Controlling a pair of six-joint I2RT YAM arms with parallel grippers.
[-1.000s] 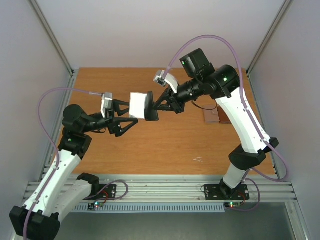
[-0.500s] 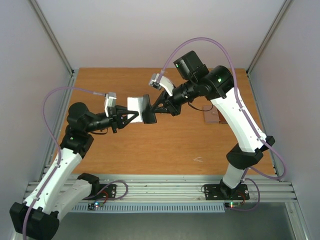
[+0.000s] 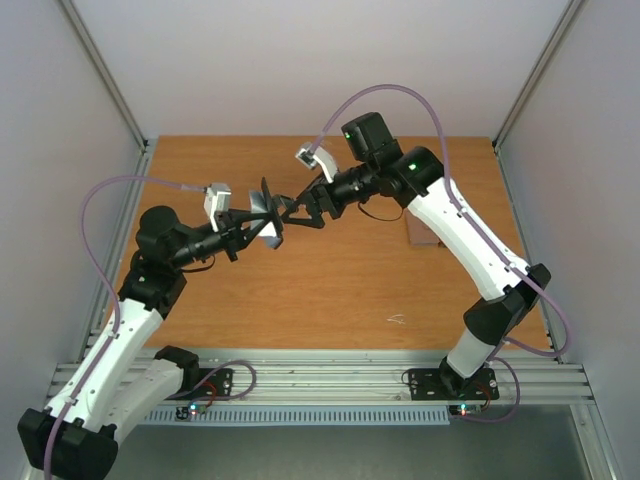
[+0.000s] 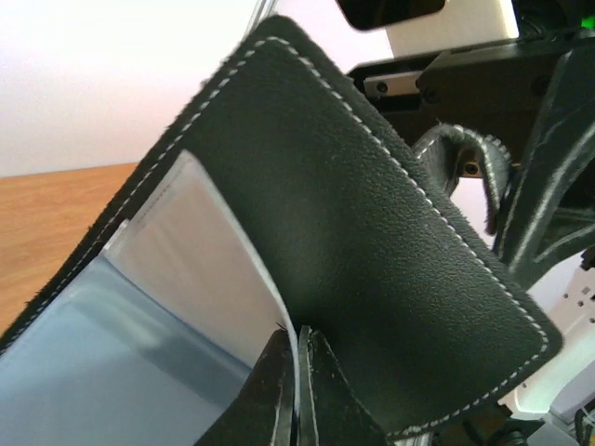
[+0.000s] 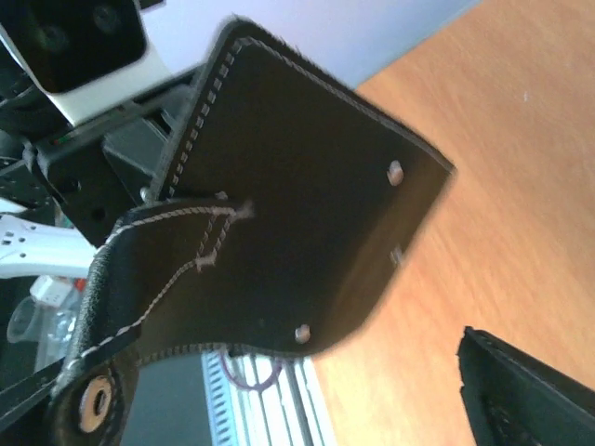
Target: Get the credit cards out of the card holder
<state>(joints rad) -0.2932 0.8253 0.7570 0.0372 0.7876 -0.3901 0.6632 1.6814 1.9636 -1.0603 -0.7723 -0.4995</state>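
Card holder [image 4: 372, 232] hangs open in mid-air between both arms, above the table [image 3: 330, 290]. Your left gripper [image 4: 297, 383] pinches narrow on its pale inner layer; the right gripper [image 3: 292, 208] is open and not gripping. Extraction seems just starting, so next draw a card free while bracing the holder. A brown wallet [image 3: 425, 232] lies well apart.

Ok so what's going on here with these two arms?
The card holder is up in the air between the two arms, above the table. The left gripper is pinched shut on a thin inner edge of it. The right gripper is at its other side, but it is open and not gripping. No credit cards are visibly out yet.
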